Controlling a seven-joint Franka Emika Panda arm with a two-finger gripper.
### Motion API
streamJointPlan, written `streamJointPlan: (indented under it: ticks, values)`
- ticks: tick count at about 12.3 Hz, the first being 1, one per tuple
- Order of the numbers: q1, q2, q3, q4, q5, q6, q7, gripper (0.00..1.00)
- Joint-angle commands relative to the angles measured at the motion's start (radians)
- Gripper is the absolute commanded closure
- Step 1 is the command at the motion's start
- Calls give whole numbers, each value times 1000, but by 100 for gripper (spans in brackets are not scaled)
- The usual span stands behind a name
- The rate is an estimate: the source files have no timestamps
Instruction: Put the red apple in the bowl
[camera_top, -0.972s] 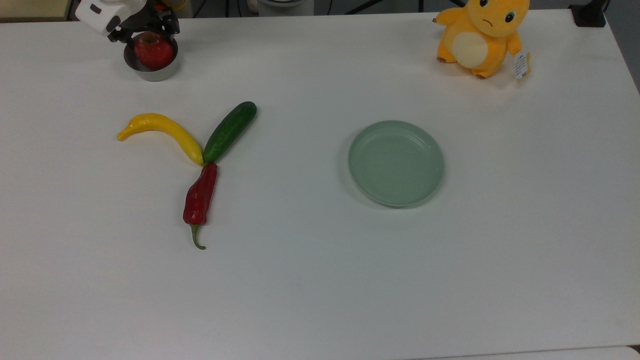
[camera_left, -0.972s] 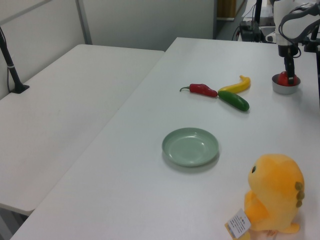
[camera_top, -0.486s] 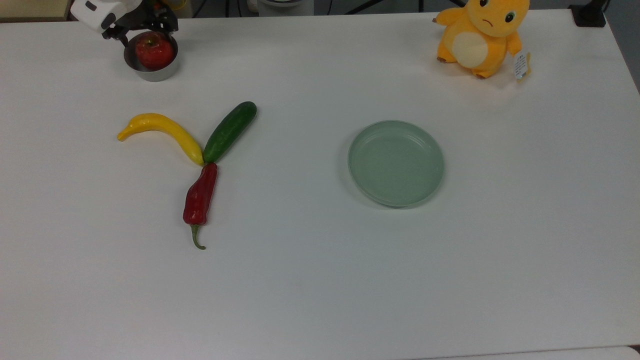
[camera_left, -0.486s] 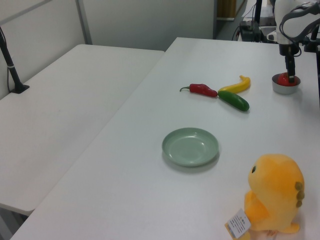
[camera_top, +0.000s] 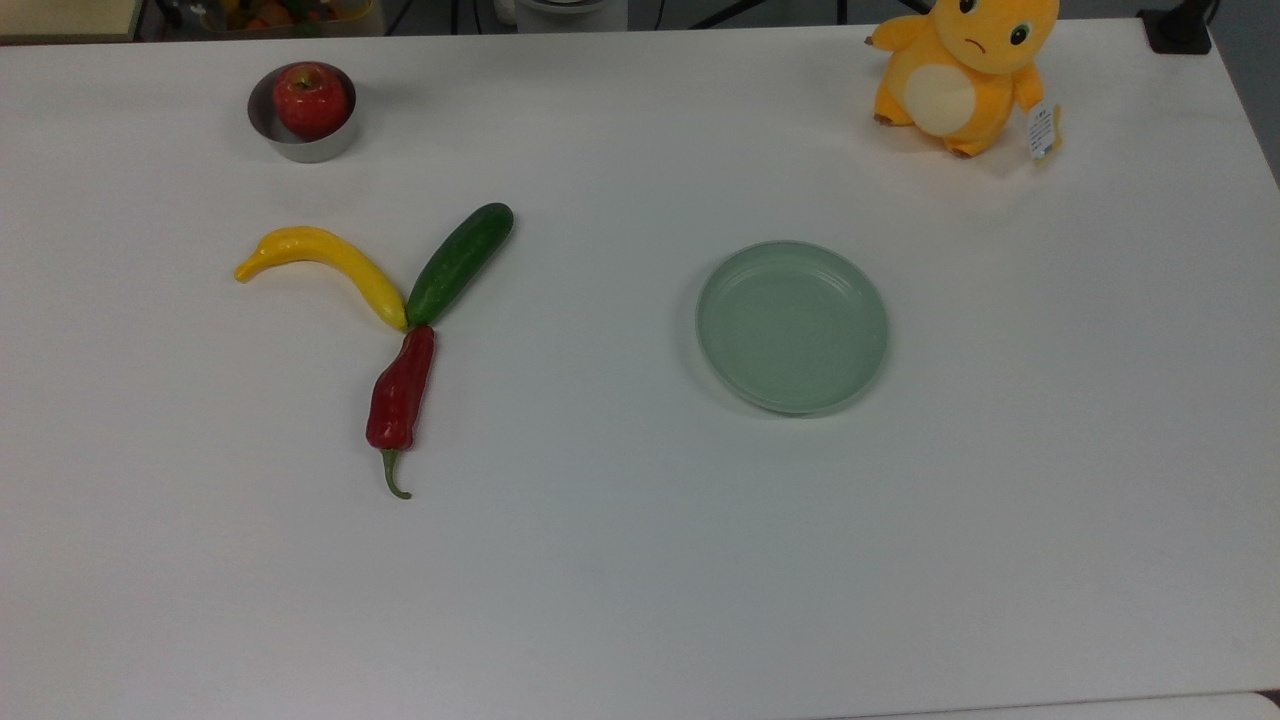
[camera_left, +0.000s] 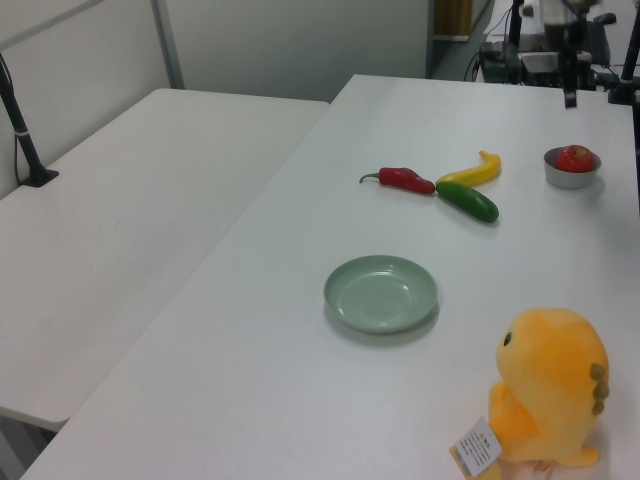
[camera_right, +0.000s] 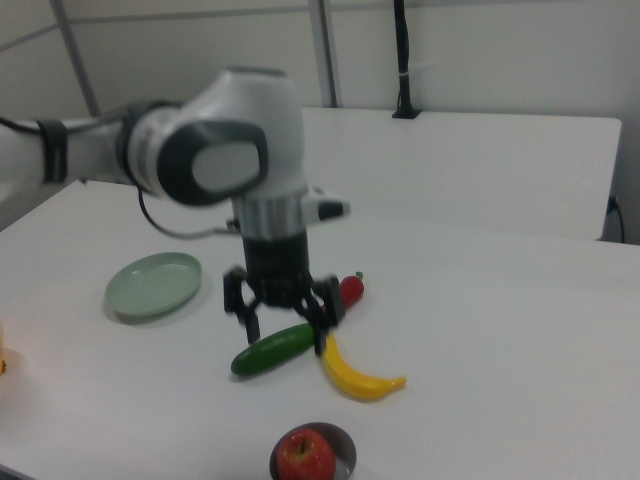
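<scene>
In the bowl (camera_right: 343, 447), red apple (camera_right: 305, 455), hand (camera_right: 284, 318) above, empty

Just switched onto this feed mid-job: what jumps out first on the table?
The red apple sits inside the small grey bowl near the top view's upper left corner. The gripper hangs open above the table in the right view, holding nothing. An orange plush toy stands at the top view's upper right.
</scene>
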Motion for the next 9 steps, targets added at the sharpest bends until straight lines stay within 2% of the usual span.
streamJointPlan:
  ticks: [1,2,4,6,9]
  values:
    - [12,12,70,245,102,-197,106,0]
    - [14,13,99,321,140,-266,135,0]
    - [38,12,185,417,159,-351,232,0]
    - [88,10,209,443,202,-349,376,0]
    - [174,10,211,445,221,-327,513,0]
